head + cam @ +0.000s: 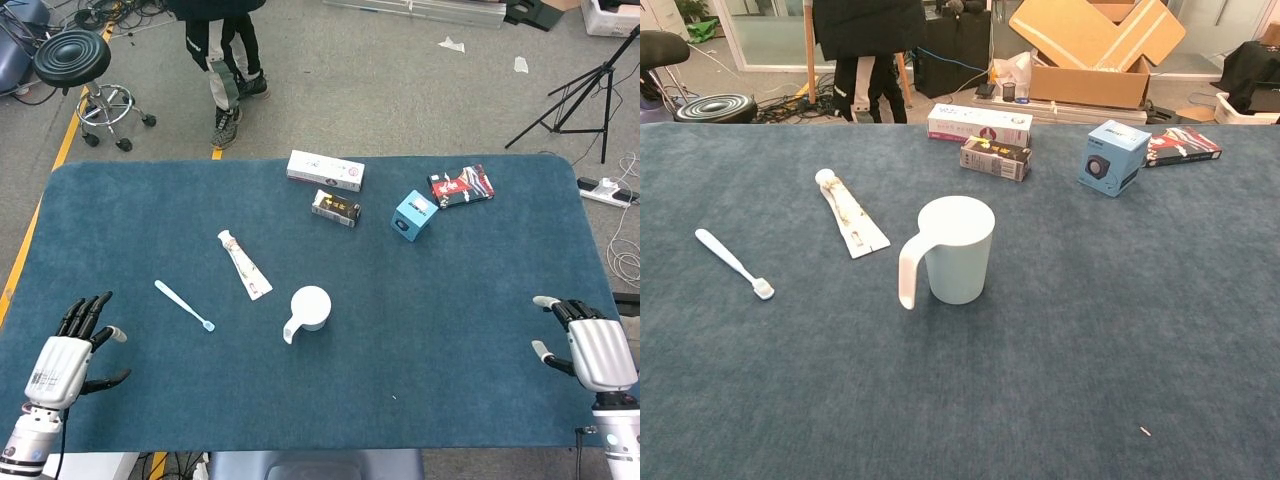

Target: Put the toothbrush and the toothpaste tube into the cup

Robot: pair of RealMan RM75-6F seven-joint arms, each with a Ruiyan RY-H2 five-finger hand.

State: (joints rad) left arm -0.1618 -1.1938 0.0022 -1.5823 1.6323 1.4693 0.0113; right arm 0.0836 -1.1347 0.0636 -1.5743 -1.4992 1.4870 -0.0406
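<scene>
Toothbrush (184,305) lies flat on the table (450,300), left of the cup (310,308); the tube (245,264) lies between them, a little further back, touching neither. Cup stands upright, handle toward the near-left. Both hands are at the near corners, well apart from these: left hand (65,355) and right hand (595,345) hold nothing, fingers spread. Four boxes (325,171) sit near the far edge.

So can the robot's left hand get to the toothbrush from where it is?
Probably yes. The left hand is open and holds nothing, and only bare blue table lies between it and the toothbrush. The toothpaste tube and cup lie beyond the brush, not in the way.
</scene>
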